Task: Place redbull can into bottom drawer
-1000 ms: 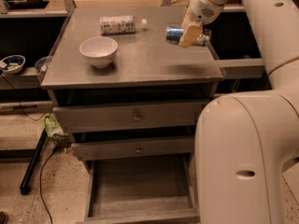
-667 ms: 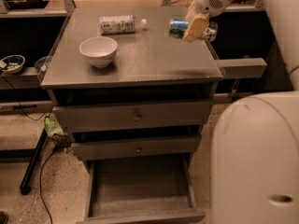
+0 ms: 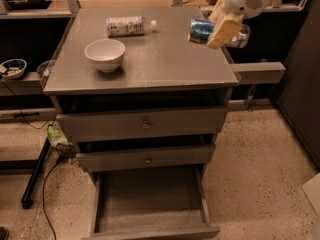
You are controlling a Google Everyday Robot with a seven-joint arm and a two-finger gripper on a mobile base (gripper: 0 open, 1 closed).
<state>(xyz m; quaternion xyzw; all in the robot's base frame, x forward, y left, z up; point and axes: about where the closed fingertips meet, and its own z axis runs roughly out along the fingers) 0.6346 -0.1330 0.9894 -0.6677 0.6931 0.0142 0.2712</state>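
While the gripper [image 3: 221, 32] hovers over the desk's [image 3: 165, 59] far right edge, I see its fingers [image 3: 226, 28] clamped on the sideways can [image 3: 200, 30]. The drawer [image 3: 150, 194] lies open well below-left of the fingers. Risk: the can slips, or clips the desk edge while descending.

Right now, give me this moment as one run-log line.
gripper: shut on redbull can, above cabinet top's right rear edge | bottom drawer: open, can not in it | stage: carrying, placement not done

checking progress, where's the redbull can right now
The redbull can is upper right in the camera view, held sideways by the gripper over the cabinet top's right edge.
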